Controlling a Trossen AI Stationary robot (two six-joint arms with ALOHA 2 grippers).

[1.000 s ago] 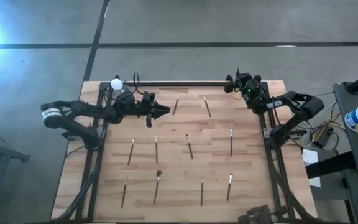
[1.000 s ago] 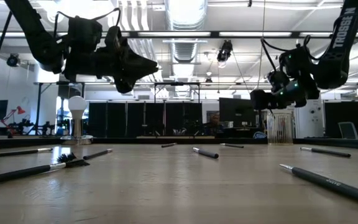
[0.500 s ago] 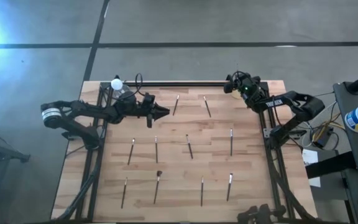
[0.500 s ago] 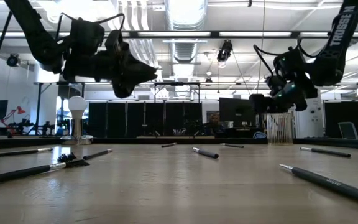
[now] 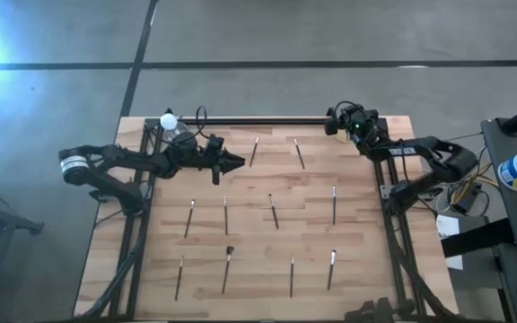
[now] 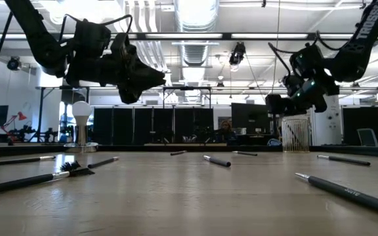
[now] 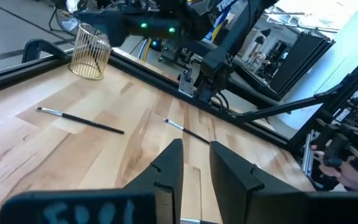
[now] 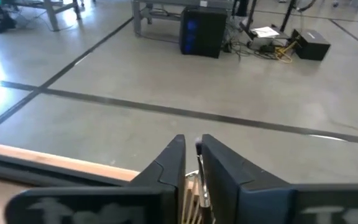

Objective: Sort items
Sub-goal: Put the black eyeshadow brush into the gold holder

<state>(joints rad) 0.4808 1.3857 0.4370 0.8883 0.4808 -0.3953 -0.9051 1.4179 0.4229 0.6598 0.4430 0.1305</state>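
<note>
Several thin dark brushes lie flat on the wooden table (image 5: 366, 269) in rows, among them one (image 5: 254, 151) and another (image 5: 299, 152) at the far side. My left gripper (image 5: 240, 161) hovers above the far left part, pointing right at these two brushes (image 7: 79, 118) (image 7: 188, 130), open by a narrow gap with nothing in it. My right gripper (image 5: 330, 122) is raised at the far right corner, over a gold wire cup (image 7: 91, 53) (image 6: 296, 134). It is shut on a thin stick (image 8: 199, 145). My right gripper pinches a thin brush between its two fingers (image 8: 219, 162); only a pale end (image 8: 199, 145) shows in the gap. The fingers slant toward the table's far edge. The brush is lifted clear, with the wire cup (image 8: 192, 190) under it. The fingers hide the rest.
A white bulb-shaped object (image 5: 168, 120) stands at the far left corner. A black rail (image 5: 258, 119) runs along the far edge, and frame bars run down both sides. Nearer brushes (image 6: 346, 190) (image 6: 25, 182) lie across the middle and near rows.
My right gripper has moved a little toward the far edge and the wire cup, staying raised and turning slightly. The brushes on the table have not moved.
</note>
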